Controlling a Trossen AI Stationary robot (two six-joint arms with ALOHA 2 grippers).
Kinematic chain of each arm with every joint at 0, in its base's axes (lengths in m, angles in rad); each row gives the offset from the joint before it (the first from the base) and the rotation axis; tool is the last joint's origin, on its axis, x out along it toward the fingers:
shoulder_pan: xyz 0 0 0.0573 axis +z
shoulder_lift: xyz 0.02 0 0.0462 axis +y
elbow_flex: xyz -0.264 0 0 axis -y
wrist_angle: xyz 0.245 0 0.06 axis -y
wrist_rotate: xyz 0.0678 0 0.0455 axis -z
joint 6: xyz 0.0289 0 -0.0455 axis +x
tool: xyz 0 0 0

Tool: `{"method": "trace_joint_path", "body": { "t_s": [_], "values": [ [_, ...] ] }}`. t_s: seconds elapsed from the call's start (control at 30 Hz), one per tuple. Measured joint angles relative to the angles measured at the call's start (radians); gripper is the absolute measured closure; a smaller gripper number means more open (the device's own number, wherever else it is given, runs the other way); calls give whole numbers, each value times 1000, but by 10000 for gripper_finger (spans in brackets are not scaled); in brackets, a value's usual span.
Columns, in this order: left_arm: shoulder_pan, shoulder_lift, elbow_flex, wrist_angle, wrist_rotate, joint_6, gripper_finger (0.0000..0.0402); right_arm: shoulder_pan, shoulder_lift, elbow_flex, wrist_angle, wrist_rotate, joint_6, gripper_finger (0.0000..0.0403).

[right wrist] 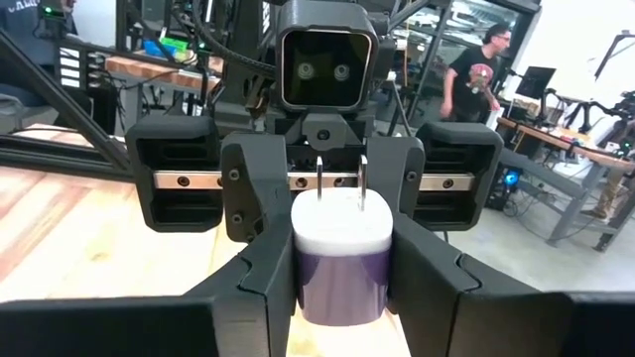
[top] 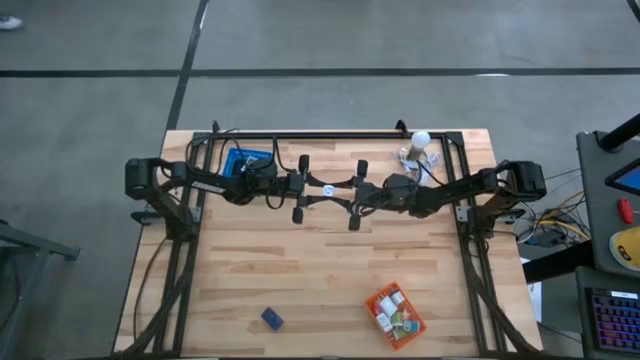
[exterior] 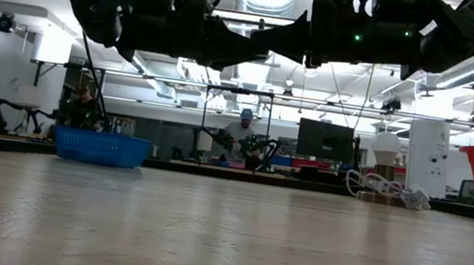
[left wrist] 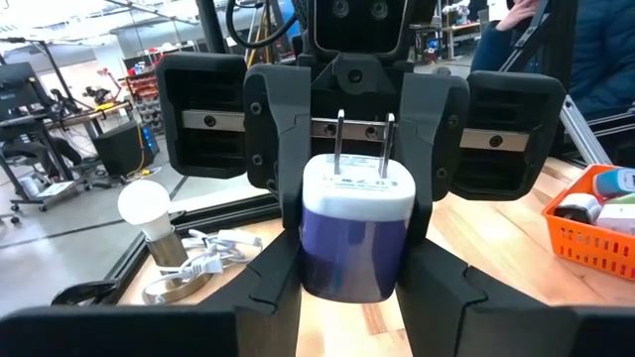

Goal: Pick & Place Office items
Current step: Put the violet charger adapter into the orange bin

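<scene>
Two grippers nose to nose, high over the middle of the wooden table [top: 300,270], toward its far edge; left gripper [top: 303,190] reaching in from the left, right gripper [top: 352,196] from the right; both pinched onto one and the same thing, a small plug-in charger [top: 328,190], white at the pronged end and purple-blue at the other, with two metal prongs; held in the air between them, clear of the tabletop.

Seen from the left wrist: own fingers [left wrist: 268,297] pressed against the charger's sides, the other arm's fingers flanking it from the opposite direction, that arm's camera housing just behind the prongs. Much the same from the right wrist: charger wedged between both pairs of fingers, no gap showing on either side.

Elsewhere on the table: blue mesh basket [top: 247,160] at the far left, partly under the left arm; orange mesh basket [top: 372,298] at the near right, holding several small office items [top: 395,300] in white, teal and green; one small dark blue box [top: 271,318] lying alone on bare wood near the front edge, well apart from the orange basket; white ball-topped cluster [top: 420,148] at the far right, just beside the right arm.

From table height: both arms hanging overhead; blue basket far off on the left, orange basket's wall at the right edge; people at benches in the room behind.
</scene>
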Motion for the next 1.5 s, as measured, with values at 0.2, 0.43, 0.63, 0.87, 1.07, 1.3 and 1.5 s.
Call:
{"method": "trace_joint_path", "body": {
  "t_s": [0.2,0.43,0.63,0.87,1.07,1.3,1.5],
  "values": [
    [0,0,0,0,3,0,278,0,1,0,5,-2,1,281],
    [-1,-3,-35,-9,34,-15,278,2,7,0,3,-11,13,281],
    [-4,3,-69,-111,68,-80,149,3,1,3,28,-23,6,281],
    [-20,-1,-103,-106,63,-101,46,6,2,0,20,-12,18,281],
    [-20,-3,-160,-100,49,-110,57,59,-4,-10,-121,15,84,281],
    [-19,-5,-209,-96,31,-109,63,209,-62,-8,-387,75,195,281],
    [-19,-5,-230,-96,25,-106,63,393,-137,29,-669,186,371,281]
  ]
}}
